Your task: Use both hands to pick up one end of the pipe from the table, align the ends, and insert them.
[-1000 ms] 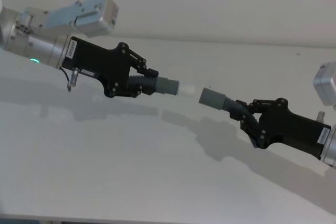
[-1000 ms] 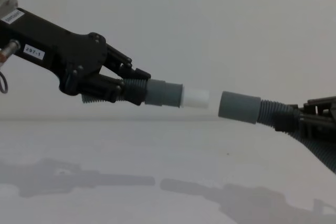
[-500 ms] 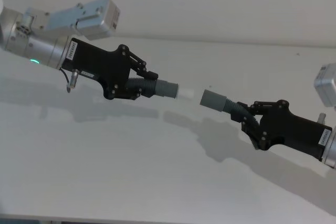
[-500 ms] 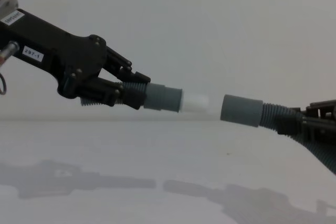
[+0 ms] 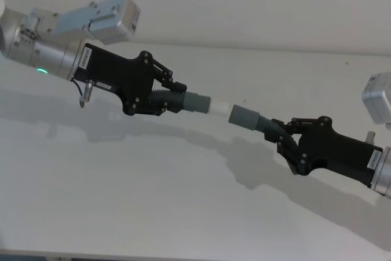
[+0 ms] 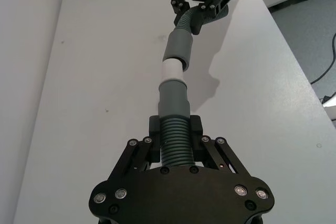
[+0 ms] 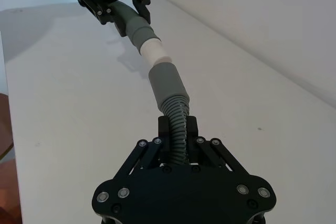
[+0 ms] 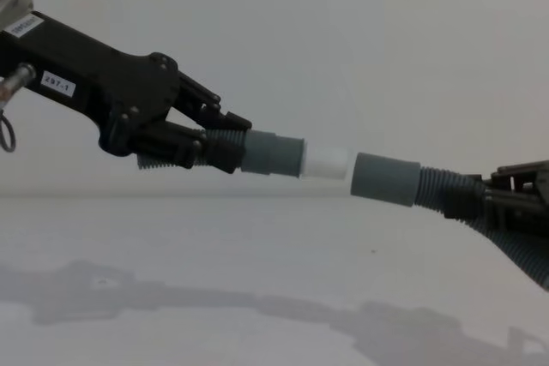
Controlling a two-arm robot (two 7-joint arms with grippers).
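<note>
Both pipe pieces hang in the air above the white table. My left gripper is shut on the ribbed part of the nearly straight piece. That piece's grey cuff ends in a white tip. My right gripper is shut on the curved piece, whose plain grey cuff faces the white tip. The two ends are not quite in line, and the white tip meets the mouth of the plain cuff. I cannot tell how far in it sits.
A pale wall rises behind the table's far edge. The table's right edge drops to a grey floor with a cable. The arms' shadows lie on the surface below the pipe.
The gap between the two ends has closed. The right gripper brought the plain cuff leftward to the white tip, and the left gripper edged slightly right.
</note>
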